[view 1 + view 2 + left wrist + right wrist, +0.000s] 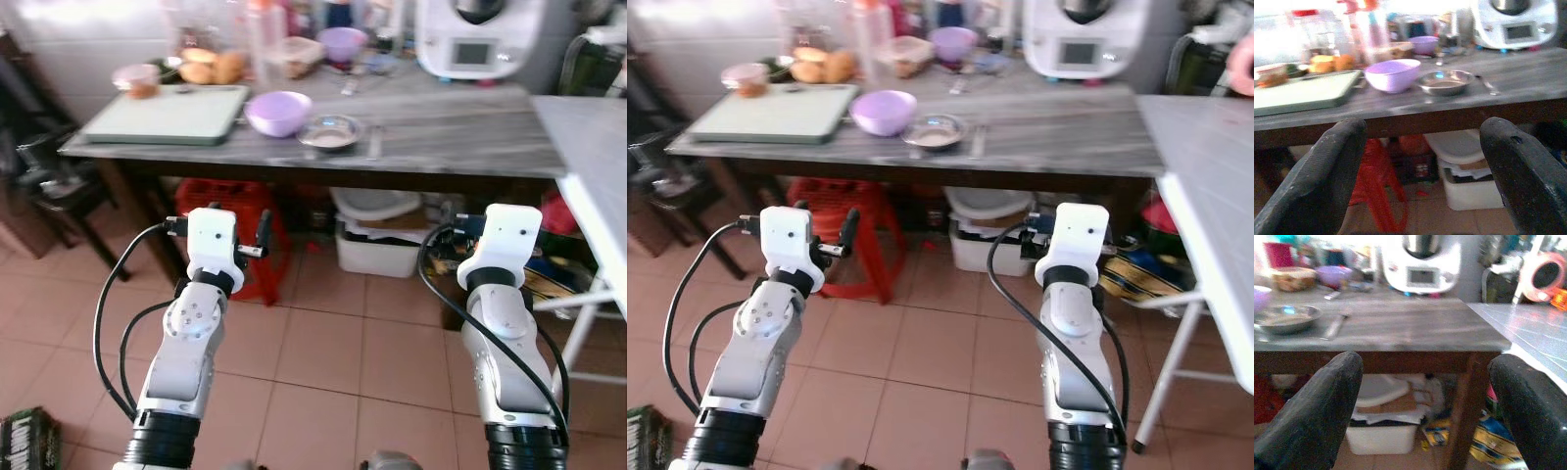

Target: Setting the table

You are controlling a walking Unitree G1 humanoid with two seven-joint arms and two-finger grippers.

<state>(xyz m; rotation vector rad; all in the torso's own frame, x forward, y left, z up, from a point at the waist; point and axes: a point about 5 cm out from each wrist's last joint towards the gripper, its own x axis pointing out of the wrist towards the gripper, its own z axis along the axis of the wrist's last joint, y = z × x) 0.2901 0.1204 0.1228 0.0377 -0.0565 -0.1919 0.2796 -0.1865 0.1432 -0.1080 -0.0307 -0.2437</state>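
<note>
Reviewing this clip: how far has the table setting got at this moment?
Barely begun. Already in place: a purple bowl, a metal bowl and a utensil lie near the front edge of the table, beside a green tray. In hand: nothing; the left hand and right hand are open, held low, short of the table. Left: reaching in and arranging the dishes.

Head eyes look down, wrist views level, sharing table (pixel 441 132)
</note>
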